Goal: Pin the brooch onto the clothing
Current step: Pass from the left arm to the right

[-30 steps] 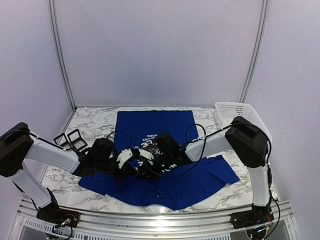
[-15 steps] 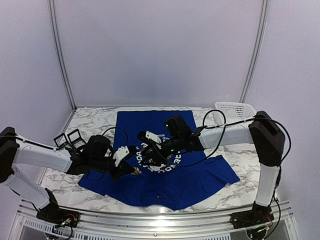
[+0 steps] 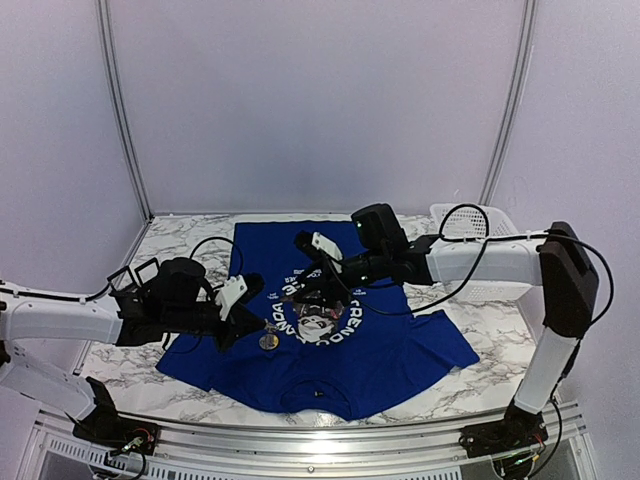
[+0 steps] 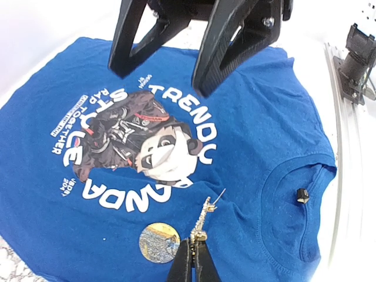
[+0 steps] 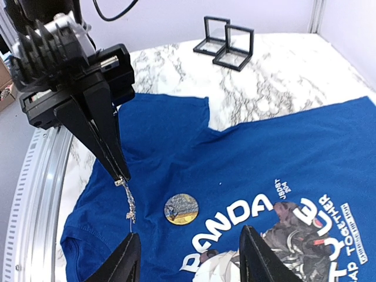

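The fingers [image 4: 181,269] of the left gripper [image 4: 192,242] are pressed together on a thin silvery metal pin [image 4: 204,216]; just beside it, a round gold-rimmed brooch [image 4: 159,242] lies on the royal-blue panda T-shirt [image 4: 258,135]; the right gripper [image 5: 188,232] is held spread over the lettering; two black square frames [image 5: 226,36] are seen close together on the marbled table [image 5: 282,70].

Free passage lies over the T-shirt's [image 3: 400,350] collar end and its sleeve on the right. Its centre is crowded: the right hand [image 4: 160,82], fingers spread, hangs above the panda print, and the left hand [image 5: 121,175] holds a metal pin [image 4: 204,216] just beside the brooch [image 4: 159,242]. Black frames [image 5: 226,42] stand at the table's [image 3: 480,385] left edge, a white basket [image 3: 470,222] at its right rear corner.
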